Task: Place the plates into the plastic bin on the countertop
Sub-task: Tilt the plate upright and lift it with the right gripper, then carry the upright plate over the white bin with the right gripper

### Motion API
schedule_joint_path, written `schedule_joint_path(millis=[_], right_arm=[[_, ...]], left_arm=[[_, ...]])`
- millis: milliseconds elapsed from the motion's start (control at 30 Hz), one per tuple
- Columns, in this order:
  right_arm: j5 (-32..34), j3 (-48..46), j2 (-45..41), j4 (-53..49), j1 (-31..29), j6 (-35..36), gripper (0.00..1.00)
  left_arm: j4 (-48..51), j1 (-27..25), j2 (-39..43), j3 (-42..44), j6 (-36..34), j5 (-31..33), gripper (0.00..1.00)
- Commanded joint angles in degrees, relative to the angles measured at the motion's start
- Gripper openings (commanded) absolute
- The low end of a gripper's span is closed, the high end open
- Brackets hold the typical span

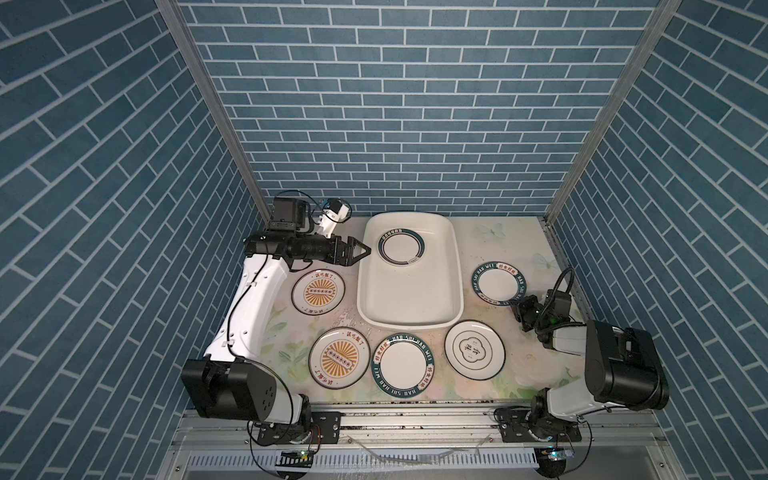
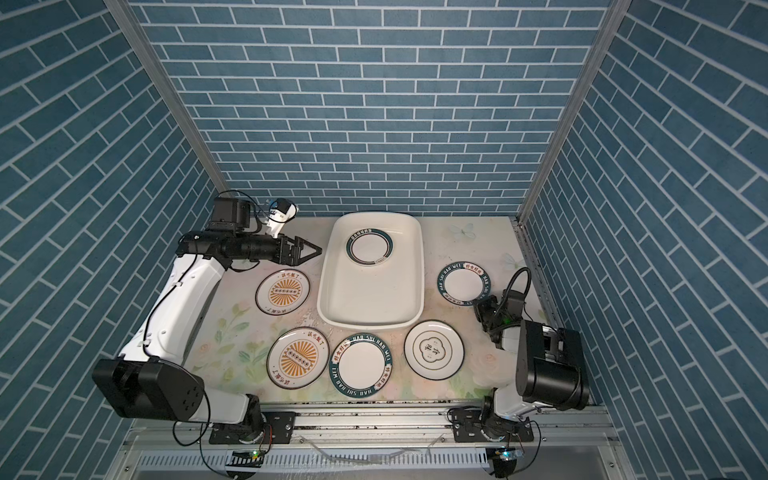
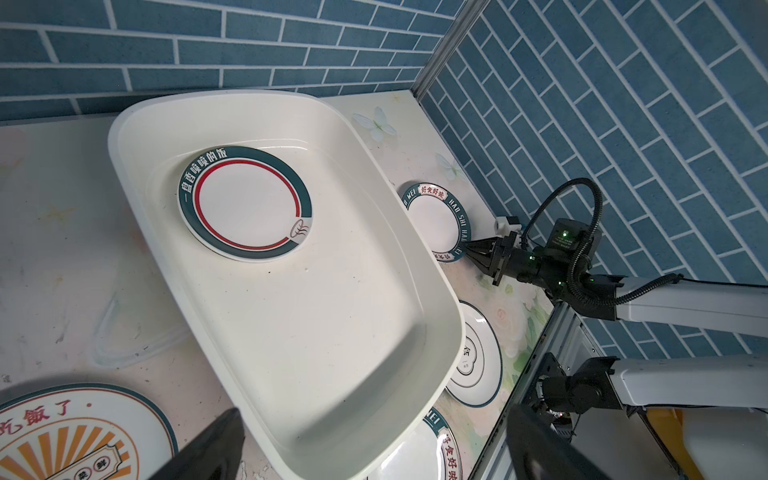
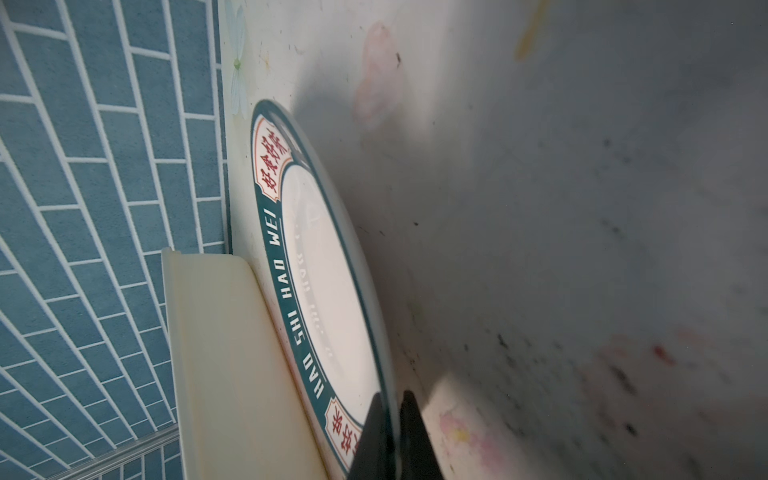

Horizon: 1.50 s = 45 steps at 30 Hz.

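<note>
Walls: blue brick-pattern panels (image 1: 374, 104) fill the upper half and both sides of both top views.
Surface: the pale floral countertop (image 1: 519, 249) sits in the lower middle, with aluminium rails (image 1: 415, 419) along its lower edge.
Container: the cream plastic bin (image 1: 409, 291) lies lengthwise at the centre of the countertop, its upper end by the back wall.
Inside it: a green-rimmed plate (image 1: 400, 246) lies flat on the floor of the bin's upper half.
Left of the bin: the upper sunburst plate (image 1: 318, 291) lies just beside the bin's left wall. The lower sunburst plate (image 1: 339, 358) lies below it, toward the lower left.
Below the bin: the front lettered plate (image 1: 403, 365) lies near the bin's lower rim, between the lower sunburst plate and the emblem plate (image 1: 474, 350).
Right of the bin: the right lettered plate (image 1: 498, 284) lies just beside the bin's right wall.
Left tool: the left gripper (image 1: 365, 252) hovers level just left of the bin's upper left rim and points at it. Its jaws are spread wide and hold nothing. Its fingers (image 3: 208, 449) stand far apart along the bottom of the left wrist view.
Right tool: the right gripper (image 1: 516, 303) is at the lower right edge of the right lettered plate. The right wrist view shows its fingers (image 4: 415, 436) pinched together on that plate's rim, one on each face.
</note>
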<state>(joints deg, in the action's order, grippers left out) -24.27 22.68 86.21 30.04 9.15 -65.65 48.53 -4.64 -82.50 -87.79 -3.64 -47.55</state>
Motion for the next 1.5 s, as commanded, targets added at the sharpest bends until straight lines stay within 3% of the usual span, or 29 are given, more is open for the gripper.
schedule_joint_path(millis=[0, 633, 900, 1067, 1233, 1467], right_arm=[[-0.80, 3.46, -2.35, -3.74, -0.10, 1.05, 0.00], [1.85, 21.21, -15.35, -30.00, -0.49, 9.16, 0.00], [4.06, 26.43, -15.56, -32.44, -4.29, 9.74, 0.00], [5.41, 31.89, -12.93, -33.73, -8.86, 10.39, 0.00], [7.92, 38.45, -8.62, -35.62, -14.84, 11.75, 0.00], [9.12, 49.24, 2.43, -34.71, -23.76, 11.77, 0.00]], left_arm=[[-0.48, -0.27, 1.24, 0.78, -0.69, 0.61, 1.00], [0.21, -0.26, 1.70, 0.42, -1.73, 1.71, 0.99], [0.22, -0.19, 2.09, 0.78, -1.99, 2.63, 0.99], [-0.43, 0.05, 3.04, 1.14, -1.69, 4.95, 1.00], [-1.34, 1.47, 3.30, 1.35, -0.08, 3.35, 1.00], [-1.42, 2.70, 4.24, 1.71, 0.05, 3.43, 1.00]])
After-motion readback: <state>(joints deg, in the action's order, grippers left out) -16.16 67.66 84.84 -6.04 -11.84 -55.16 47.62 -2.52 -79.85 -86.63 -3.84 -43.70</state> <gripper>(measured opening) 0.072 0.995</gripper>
